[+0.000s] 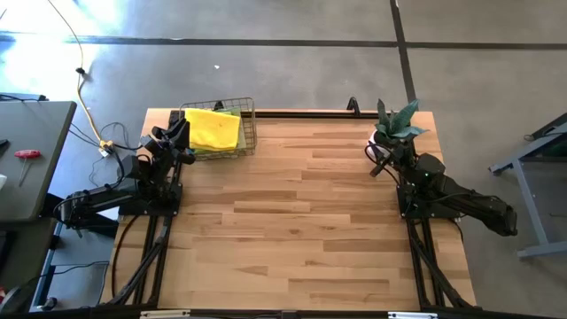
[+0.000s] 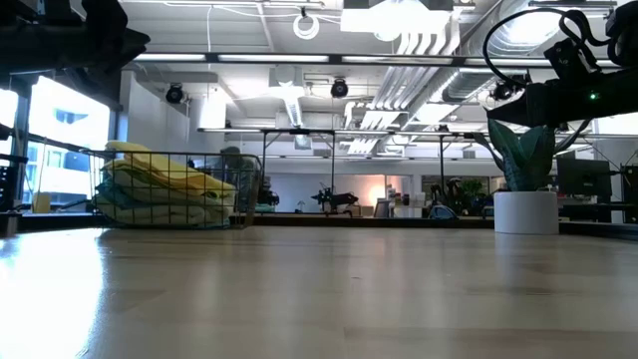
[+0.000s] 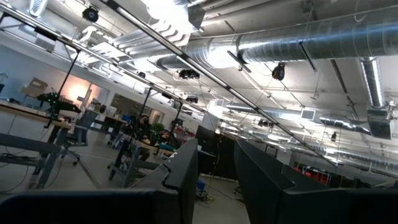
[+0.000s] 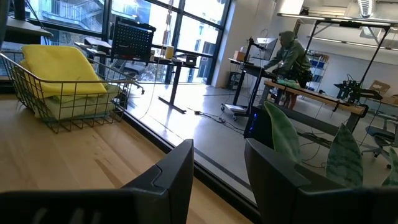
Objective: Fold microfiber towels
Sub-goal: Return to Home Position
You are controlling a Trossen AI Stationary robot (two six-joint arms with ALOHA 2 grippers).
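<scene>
The microfiber towels (image 1: 215,128) lie stacked in a wire basket (image 1: 249,124) at the table's far left corner. A bright yellow one is on top, with pale green and teal ones (image 2: 159,194) under it. My left gripper (image 1: 180,133) hovers just left of the basket, tilted upward and open (image 3: 216,180), with nothing between its fingers. My right gripper (image 1: 379,156) stands at the far right beside a potted plant, level and open (image 4: 217,180), also with nothing between its fingers. It looks across the table at the basket (image 4: 62,99).
A potted plant (image 1: 397,124) in a white pot (image 2: 525,211) stands at the far right corner, close to my right gripper. The wooden tabletop (image 1: 292,221) stretches between the two arms. A person (image 4: 289,56) works at a bench in the room beyond.
</scene>
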